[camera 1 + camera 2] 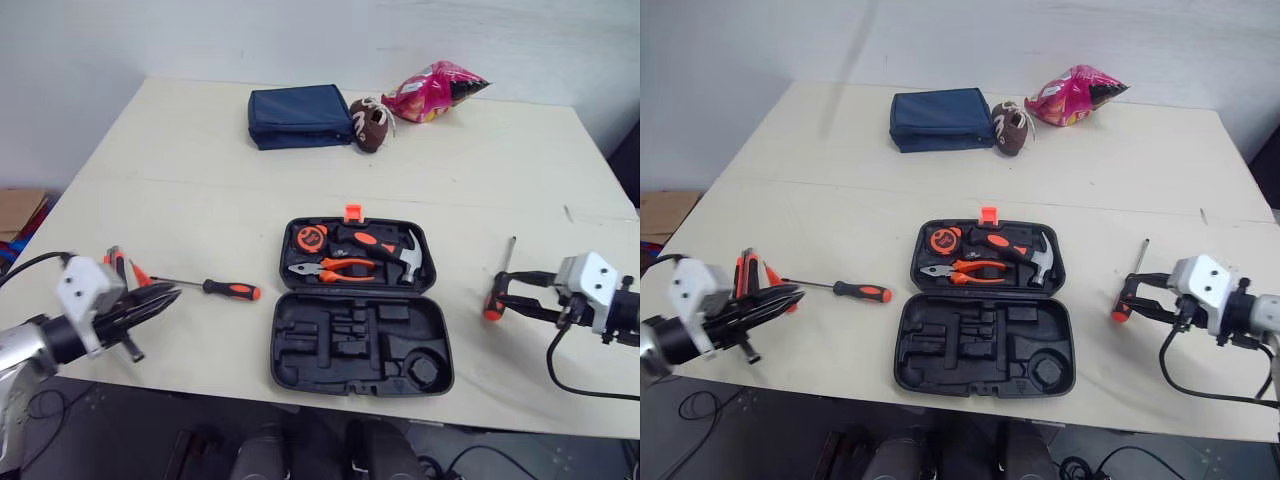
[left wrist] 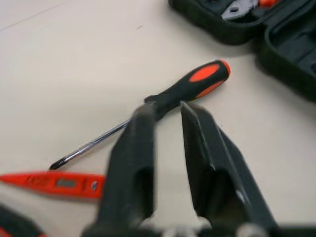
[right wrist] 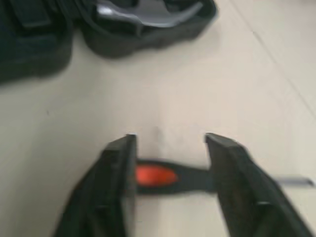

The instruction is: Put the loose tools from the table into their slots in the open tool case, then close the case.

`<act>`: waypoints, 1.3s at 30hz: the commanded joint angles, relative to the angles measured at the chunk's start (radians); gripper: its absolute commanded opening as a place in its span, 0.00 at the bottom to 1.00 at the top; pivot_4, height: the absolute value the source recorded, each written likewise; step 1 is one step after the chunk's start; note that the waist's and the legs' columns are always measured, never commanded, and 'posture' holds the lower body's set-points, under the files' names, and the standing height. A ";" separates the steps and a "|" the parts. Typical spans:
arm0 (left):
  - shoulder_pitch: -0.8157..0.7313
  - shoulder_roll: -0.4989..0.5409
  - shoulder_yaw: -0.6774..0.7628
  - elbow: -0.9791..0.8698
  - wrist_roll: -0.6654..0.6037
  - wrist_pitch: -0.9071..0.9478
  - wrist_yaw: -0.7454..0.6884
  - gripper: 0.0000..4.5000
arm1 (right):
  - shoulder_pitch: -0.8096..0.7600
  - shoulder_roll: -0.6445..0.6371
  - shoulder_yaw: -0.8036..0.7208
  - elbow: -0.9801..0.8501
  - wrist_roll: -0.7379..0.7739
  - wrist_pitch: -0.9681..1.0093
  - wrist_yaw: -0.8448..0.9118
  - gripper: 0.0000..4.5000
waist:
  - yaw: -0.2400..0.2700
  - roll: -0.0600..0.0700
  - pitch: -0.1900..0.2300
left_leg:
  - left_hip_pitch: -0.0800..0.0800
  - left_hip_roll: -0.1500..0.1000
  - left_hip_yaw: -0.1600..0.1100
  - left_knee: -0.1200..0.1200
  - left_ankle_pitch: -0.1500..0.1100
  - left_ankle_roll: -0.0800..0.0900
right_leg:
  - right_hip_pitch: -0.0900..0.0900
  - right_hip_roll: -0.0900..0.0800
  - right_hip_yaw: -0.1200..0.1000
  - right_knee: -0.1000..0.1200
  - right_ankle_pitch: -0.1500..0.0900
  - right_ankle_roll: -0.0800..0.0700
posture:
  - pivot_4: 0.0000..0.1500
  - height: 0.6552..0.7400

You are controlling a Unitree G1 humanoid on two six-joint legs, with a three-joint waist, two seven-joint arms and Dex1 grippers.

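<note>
The open black tool case (image 1: 360,345) lies mid-table. Its far half holds a tape measure (image 1: 311,238), orange pliers (image 1: 335,268) and a hammer (image 1: 395,252); the near half's slots are empty. A black-and-orange screwdriver (image 1: 215,288) lies left of the case, its handle (image 2: 197,81) just beyond my left gripper (image 1: 160,298), whose fingers (image 2: 143,128) stand a narrow gap apart with nothing between them. Right of the case, my right gripper (image 3: 170,143) is open and straddles the handle (image 3: 158,175) of a second screwdriver (image 1: 500,280).
An orange tester pen (image 2: 54,182) and other orange-handled tools (image 1: 118,262) lie by the left gripper near the table's front edge. At the back sit a navy pouch (image 1: 300,117), a small brown shoe and a pink snack bag (image 1: 435,92).
</note>
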 commanded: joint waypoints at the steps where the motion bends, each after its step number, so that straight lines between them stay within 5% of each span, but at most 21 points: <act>1: 0.093 0.009 0.227 0.161 0.034 -0.089 0.015 0.60 | 0.035 -0.019 -0.116 0.121 0.023 -0.108 -0.005 1.00 | -0.009 0.000 0.000 | 0.000 0.000 0.000 0.000 0.000 0.000 | 0.000 0.000 0.000 -0.001 0.000 0.000 | 1.00 1.00; 5: 0.102 0.062 0.325 0.408 0.084 -0.212 0.080 0.99 | 0.040 -0.032 -0.146 0.287 0.016 -0.251 0.020 1.00 | -0.019 0.000 0.000 | 0.002 0.000 0.000 0.000 -0.004 0.005 | 0.002 -0.001 0.000 0.000 0.000 0.001 | 1.00 1.00; 13: 0.093 0.099 0.332 0.490 0.069 -0.270 0.117 1.00 | -0.038 -0.047 -0.113 0.437 0.046 -0.285 0.070 1.00 | -0.023 0.000 0.000 | 0.002 0.000 0.000 -0.001 -0.003 0.001 | 0.001 -0.003 0.001 0.001 0.000 0.000 | 1.00 1.00; 19: 0.122 -0.010 0.223 0.020 -0.087 0.094 0.234 1.00 | -0.161 0.084 -0.011 0.230 0.141 -0.229 0.164 1.00 | -0.033 -0.001 0.000 | 0.006 0.000 0.001 -0.001 -0.003 0.001 | 0.003 -0.003 0.003 0.004 0.000 0.000 | 1.00 1.00; 23: 0.048 -0.058 0.152 -0.289 -0.272 0.402 0.445 1.00 | -0.213 0.133 0.044 0.164 0.176 -0.183 0.213 1.00 | -0.019 0.000 0.000 | 0.006 0.000 0.001 -0.002 -0.003 0.000 | 0.002 -0.003 0.004 0.004 0.000 0.000 | 1.00 1.00; 31: -0.144 -0.122 0.012 -0.523 -0.596 0.891 0.890 1.00 | -0.308 0.190 0.115 0.154 0.185 -0.149 0.270 1.00 | -0.018 0.001 0.001 | 0.007 -0.001 0.000 -0.001 -0.002 0.000 | 0.004 -0.003 0.004 0.004 0.000 0.000 | 1.00 1.00; 39: -0.417 -0.479 -0.104 -0.551 -0.631 1.173 1.317 1.00 | -0.322 0.202 0.136 0.155 0.188 -0.142 0.298 1.00 | -0.013 0.001 0.001 | 0.007 -0.002 0.000 0.001 0.001 -0.001 | 0.007 -0.001 0.004 0.003 0.001 0.001 | 1.00 1.00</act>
